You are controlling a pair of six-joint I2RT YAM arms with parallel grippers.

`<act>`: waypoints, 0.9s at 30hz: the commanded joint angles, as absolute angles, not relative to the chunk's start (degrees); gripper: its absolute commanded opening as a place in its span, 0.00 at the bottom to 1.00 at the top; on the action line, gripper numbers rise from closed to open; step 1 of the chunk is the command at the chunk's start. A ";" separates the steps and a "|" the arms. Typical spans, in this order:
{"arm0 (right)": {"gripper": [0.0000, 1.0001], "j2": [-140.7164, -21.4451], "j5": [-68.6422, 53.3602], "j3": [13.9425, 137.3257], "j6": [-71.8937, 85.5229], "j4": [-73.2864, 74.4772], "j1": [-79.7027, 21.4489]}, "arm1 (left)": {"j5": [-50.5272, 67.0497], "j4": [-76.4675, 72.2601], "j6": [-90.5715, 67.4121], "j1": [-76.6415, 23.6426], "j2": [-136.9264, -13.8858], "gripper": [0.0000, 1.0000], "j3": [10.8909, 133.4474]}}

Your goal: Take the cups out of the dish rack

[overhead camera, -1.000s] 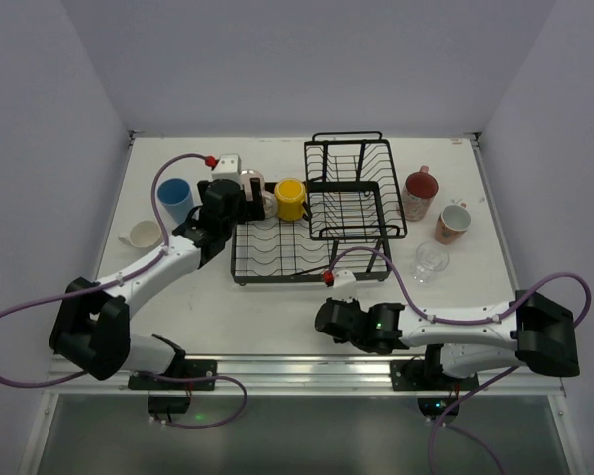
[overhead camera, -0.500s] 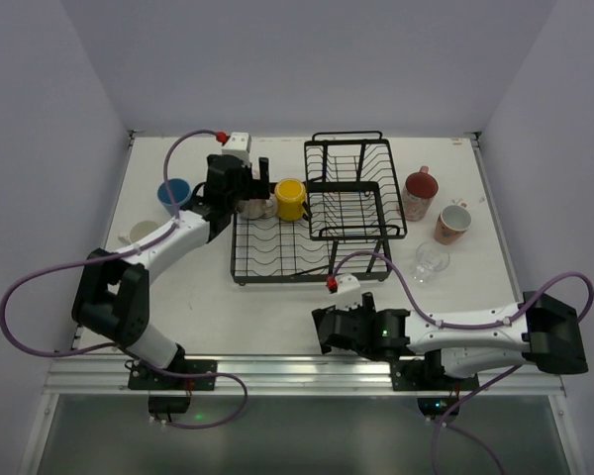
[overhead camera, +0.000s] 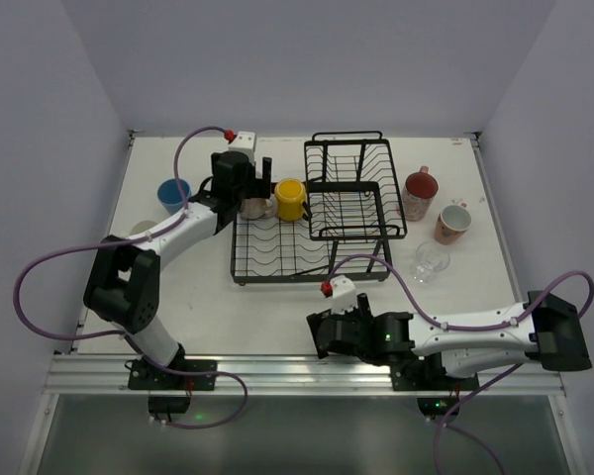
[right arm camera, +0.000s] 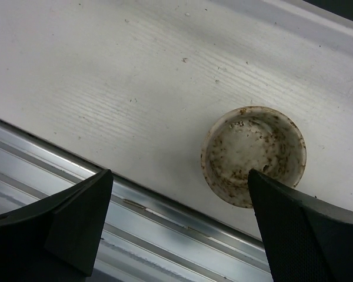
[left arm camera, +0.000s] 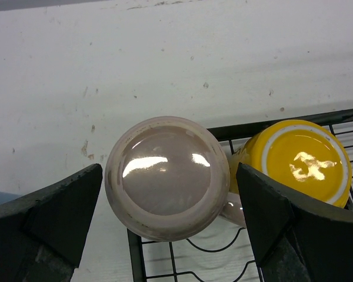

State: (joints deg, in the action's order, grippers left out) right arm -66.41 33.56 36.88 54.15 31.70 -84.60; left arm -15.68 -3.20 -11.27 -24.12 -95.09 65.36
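Observation:
The black wire dish rack point(overhead camera: 277, 259) has a flat tray on the left and a raised basket point(overhead camera: 354, 188) on the right. At the tray's back left corner a beige-grey cup point(left arm camera: 167, 176) stands upside down beside an upside-down yellow mug point(left arm camera: 300, 158). My left gripper point(left arm camera: 169, 182) hangs open above the beige-grey cup point(overhead camera: 255, 207), one finger on each side, not touching it. A blue cup point(overhead camera: 172, 193) stands on the table left of the rack. A reddish mug point(overhead camera: 420, 195), a pink mug point(overhead camera: 451, 223) and a clear glass point(overhead camera: 431, 260) stand to its right. My right gripper point(overhead camera: 322, 336) is open and holds nothing.
The right gripper point(right arm camera: 179, 176) hovers low over the table's front edge, where a metal rail point(right arm camera: 165, 205) runs. A round stained white cup stands on the tabletop beside it. Purple cables trail from both arms.
The left gripper has swung toward the back right and now straddles the upside-down cup. The right gripper has opened.

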 commanded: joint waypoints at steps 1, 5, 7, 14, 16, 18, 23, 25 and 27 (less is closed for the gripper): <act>0.99 -64.34 37.09 39.37 53.97 30.24 -85.25 | -18.28 -4.31 -9.93 -23.73 -95.44 1.00 66.62; 0.99 -63.99 37.09 39.64 53.70 30.23 -85.52 | -17.84 -3.60 -9.93 -23.73 -97.55 1.00 67.24; 0.99 -63.90 37.18 39.81 53.70 30.23 -85.87 | -17.93 -3.52 -10.02 -23.73 -98.35 1.00 67.32; 0.99 -63.28 37.26 40.25 53.26 30.15 -86.75 | -18.45 -3.51 -10.72 -23.47 -100.90 1.00 68.82; 0.99 -62.93 37.61 40.43 53.35 30.15 -87.36 | -18.72 -3.95 -10.90 -23.38 -100.90 1.00 69.08; 0.99 -62.41 37.88 40.69 53.26 30.23 -87.89 | -18.46 -4.30 -11.16 -23.38 -100.64 0.88 68.91; 0.99 -61.26 39.72 42.97 51.60 30.76 -88.59 | -18.98 -5.36 -12.21 -23.38 -97.04 0.31 67.42; 0.99 -60.04 40.16 44.11 50.46 29.63 -88.68 | -18.99 -5.01 -12.57 -23.38 -94.15 0.14 67.41; 0.99 -58.98 40.34 44.73 48.00 26.48 -88.59 | -18.55 -4.66 -13.36 -23.38 -90.73 0.06 67.41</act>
